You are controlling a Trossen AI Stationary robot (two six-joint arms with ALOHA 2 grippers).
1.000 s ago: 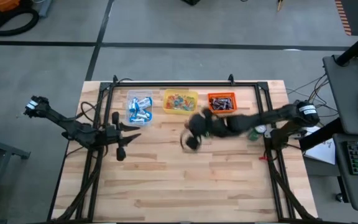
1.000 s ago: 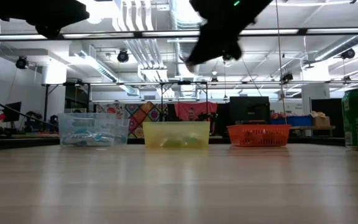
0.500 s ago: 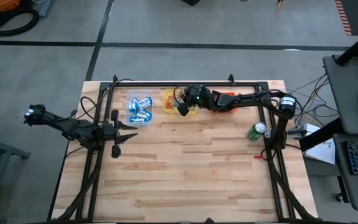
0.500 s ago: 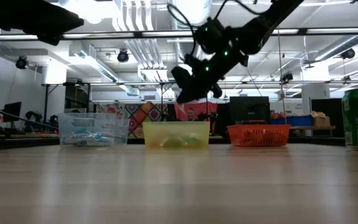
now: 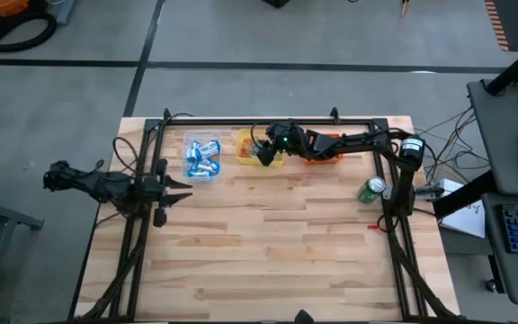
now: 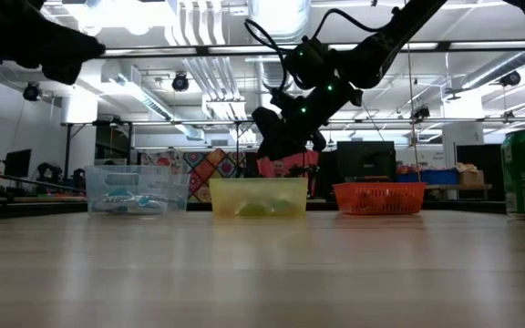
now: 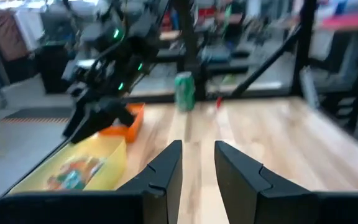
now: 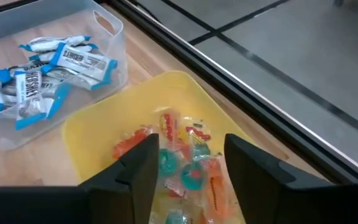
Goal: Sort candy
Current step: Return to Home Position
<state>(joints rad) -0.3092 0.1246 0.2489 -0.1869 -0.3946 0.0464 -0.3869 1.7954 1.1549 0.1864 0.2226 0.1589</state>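
Right gripper [image 8: 192, 143] above yellow tub [image 8: 91, 134] of candy [image 8: 166, 127], jaws open and empty, left gripper [image 7: 197, 146] near left edge of surface [image 5: 268, 252], jaws slightly parted, empty

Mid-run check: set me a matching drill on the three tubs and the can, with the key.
1 clear plastic tub
2 yellow plastic tub
3 orange plastic tub
4 green drink can

A under the open right gripper
B holds blue-and-white wrapped candies
C alone on the wooden table by the right arm's base
D rightmost tub, partly under the right arm

Pairs: 1-B, 2-A, 3-D, 4-C. Left gripper waits over the table's left side.
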